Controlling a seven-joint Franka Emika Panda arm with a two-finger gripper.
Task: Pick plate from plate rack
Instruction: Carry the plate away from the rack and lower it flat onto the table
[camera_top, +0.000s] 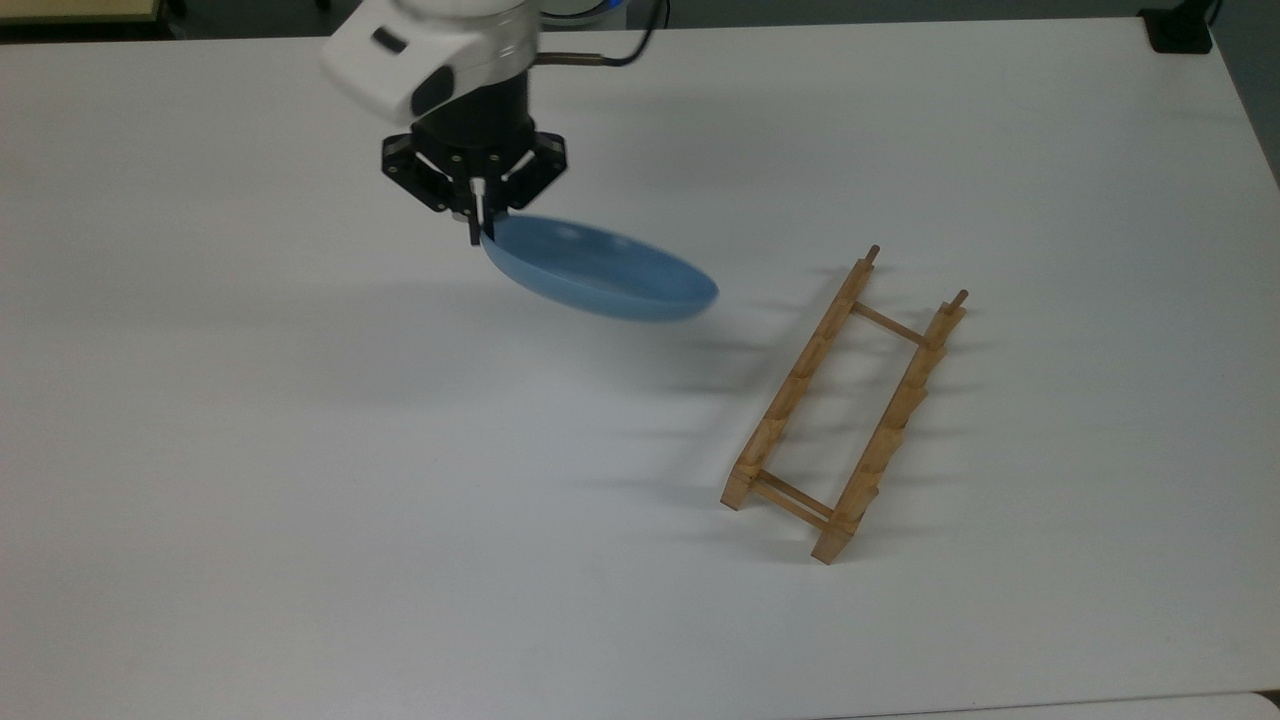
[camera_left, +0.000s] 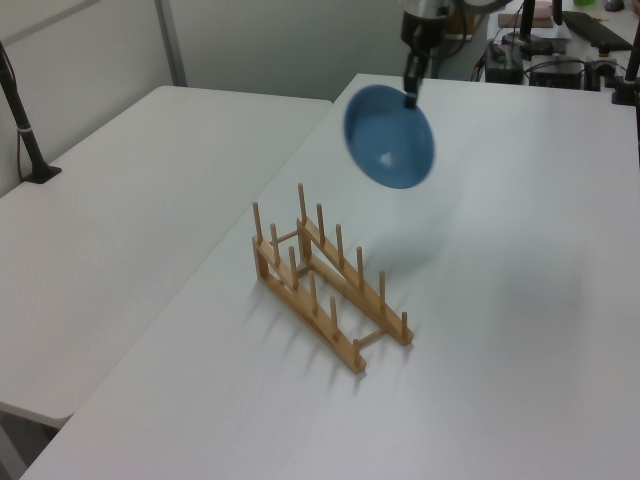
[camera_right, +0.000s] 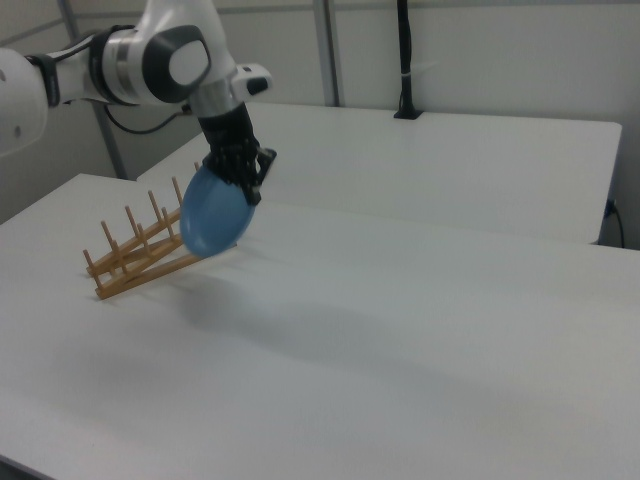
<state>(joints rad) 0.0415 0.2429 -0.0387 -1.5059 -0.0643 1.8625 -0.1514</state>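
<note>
In the top view, going left to right, the gripper (camera_top: 478, 228) hung above the table (camera_top: 250, 480), its fingers pinched on the rim of the plate (camera_top: 600, 268). The plate hung tilted in the air, clear of the table, stretching toward the top view's right from the grip. Further right stood the rack (camera_top: 845, 405), bare of the plate and well apart from it. In the left view the plate (camera_left: 391, 137) hung behind and above the rack (camera_left: 325, 285).
</note>
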